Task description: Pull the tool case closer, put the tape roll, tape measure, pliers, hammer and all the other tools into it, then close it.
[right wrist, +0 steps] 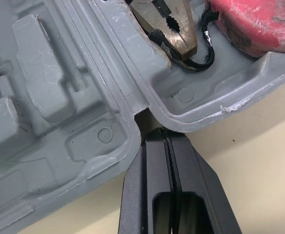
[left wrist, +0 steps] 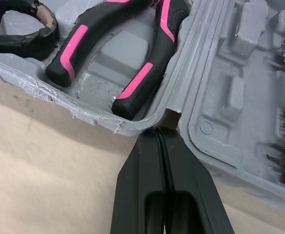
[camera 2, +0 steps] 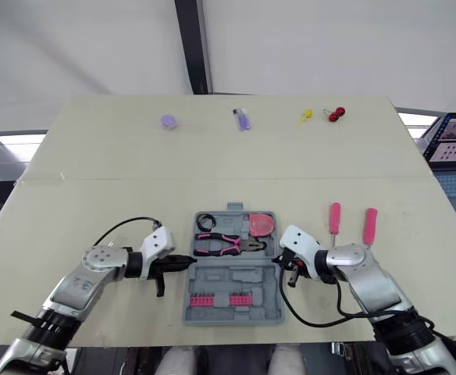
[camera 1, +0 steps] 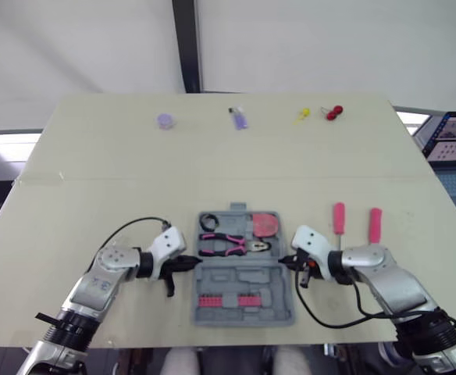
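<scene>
The surface (camera 1: pixel 95 156) is a pale beige top. The tool case (camera 1: pixel 240 275) lies on it, open and flat, at centre and close to the near edge. It is a grey moulded shell in two halves. The far half carries tools, and the near half carries a bit row (camera 1: pixel 224 301) and empty recesses. The left claw (camera 1: pixel 190 263) is pressed together, pinching nothing, with its tip at the hinge notch on the left side of the case. The right claw (camera 1: pixel 288 262) is likewise pressed together, with its tip at the matching notch on the right side. The pliers (camera 1: pixel 228 247) lie seated across the far half. The tape measure (camera 1: pixel 264 225) sits in the far-right recess and the tape roll (camera 1: pixel 209 222) in the far-left recess. Two pink-handled tools (camera 1: pixel 339 219) lie on the surface just right of the case, outside it. Several small items (camera 1: pixel 239 119) lie well apart along the far edge. Handling judgement: the case is probably light, stiff thin-walled plastic that slides readily. Take hold at the side rims, not at the ragged lip. The loose tools are rigid — grip each at mid-handle.
</scene>
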`<state>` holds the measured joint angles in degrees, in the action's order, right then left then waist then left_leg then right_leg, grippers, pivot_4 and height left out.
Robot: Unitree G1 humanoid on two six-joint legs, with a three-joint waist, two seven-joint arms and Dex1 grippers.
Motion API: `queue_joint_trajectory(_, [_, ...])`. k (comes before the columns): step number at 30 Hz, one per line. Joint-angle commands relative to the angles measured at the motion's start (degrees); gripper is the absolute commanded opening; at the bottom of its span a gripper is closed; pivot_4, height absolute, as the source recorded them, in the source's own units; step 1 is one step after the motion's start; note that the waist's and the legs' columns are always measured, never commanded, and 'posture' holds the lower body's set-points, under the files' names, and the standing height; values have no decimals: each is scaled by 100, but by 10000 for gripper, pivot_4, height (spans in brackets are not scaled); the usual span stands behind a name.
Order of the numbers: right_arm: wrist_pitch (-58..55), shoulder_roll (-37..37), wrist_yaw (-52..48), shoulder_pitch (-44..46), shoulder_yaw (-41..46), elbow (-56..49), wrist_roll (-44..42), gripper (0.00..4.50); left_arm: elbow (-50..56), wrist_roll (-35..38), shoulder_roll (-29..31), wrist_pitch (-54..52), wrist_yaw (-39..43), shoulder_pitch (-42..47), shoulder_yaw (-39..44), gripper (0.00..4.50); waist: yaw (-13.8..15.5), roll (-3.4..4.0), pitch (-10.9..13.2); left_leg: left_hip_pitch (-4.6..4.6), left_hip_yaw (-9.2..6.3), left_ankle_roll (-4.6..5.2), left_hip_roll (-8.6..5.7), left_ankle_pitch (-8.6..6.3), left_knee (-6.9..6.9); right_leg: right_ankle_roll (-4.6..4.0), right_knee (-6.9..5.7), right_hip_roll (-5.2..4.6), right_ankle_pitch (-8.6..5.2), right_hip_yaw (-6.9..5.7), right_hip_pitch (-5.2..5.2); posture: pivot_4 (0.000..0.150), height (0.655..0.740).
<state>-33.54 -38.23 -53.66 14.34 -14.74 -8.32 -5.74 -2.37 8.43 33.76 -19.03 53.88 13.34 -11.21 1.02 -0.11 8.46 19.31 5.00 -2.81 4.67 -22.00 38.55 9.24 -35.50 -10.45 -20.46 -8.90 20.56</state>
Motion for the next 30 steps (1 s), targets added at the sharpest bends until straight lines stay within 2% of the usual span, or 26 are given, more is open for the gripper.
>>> queue_joint_trajectory(1, [175,143,59,35,-17,-147,-56,190,194,45,-121,113,67,93,-70,0,-1,0,0,0,0,0,0,0,0,0,0,0,0,0,0,1500,7400])
queue_joint_trajectory(14, [158,98,35,-42,-5,-154,-39,190,181,25,-87,116,81,94,-64,0,-4,0,0,-1,0,0,0,0,0,0,-1,0,0,0,0,1500,7400])
queue_joint_trajectory(30, [331,-211,-69,-251,272,37,-98,190,150,80,281,134,167,-76,233,0,14,0,0,0,0,0,0,0,-2,0,0,0,0,0,0,1500,7400])
